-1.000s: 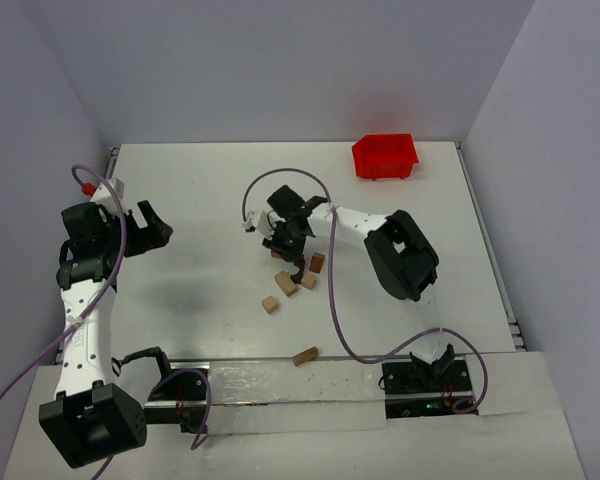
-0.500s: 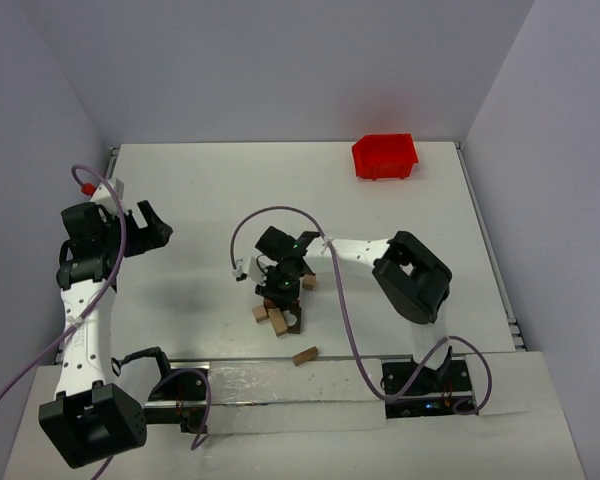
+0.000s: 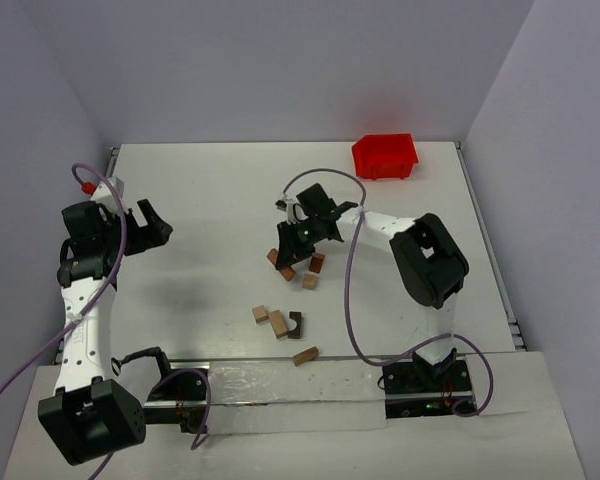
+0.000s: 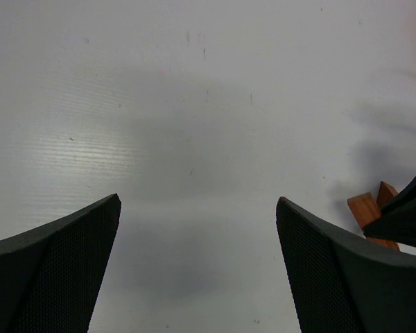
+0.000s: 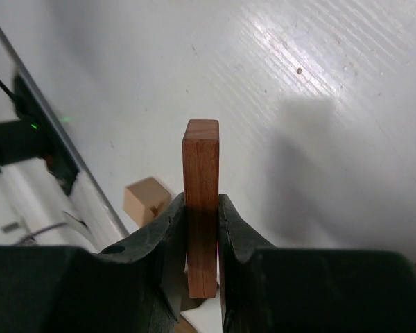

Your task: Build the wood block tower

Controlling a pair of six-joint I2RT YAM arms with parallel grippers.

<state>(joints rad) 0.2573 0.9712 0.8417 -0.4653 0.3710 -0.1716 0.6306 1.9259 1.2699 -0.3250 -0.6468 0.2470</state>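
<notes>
Pulled back from the near cluster where it worked half a second ago, the right gripper (image 5: 201,208) now sits farther out over the surface (image 3: 200,190). It is pinched tight on a reddish-brown bar (image 5: 201,166) that sticks out past its fingertips. Just beside it in the top view lie a small brown block (image 3: 317,262) and a paler block (image 3: 309,281). Nearer the arm bases rest two tan blocks (image 3: 260,314) close together, the arch block (image 3: 296,322) beside them, and a lone bar (image 3: 305,355) set apart. The left gripper (image 4: 197,236) hangs spread and empty, well off to the left. The red bin (image 3: 385,157) stands at the far edge. No tower shows. Every loose piece lies single on the surface, so the build looks barely begun: one piece in hand, all the stacking left.
</notes>
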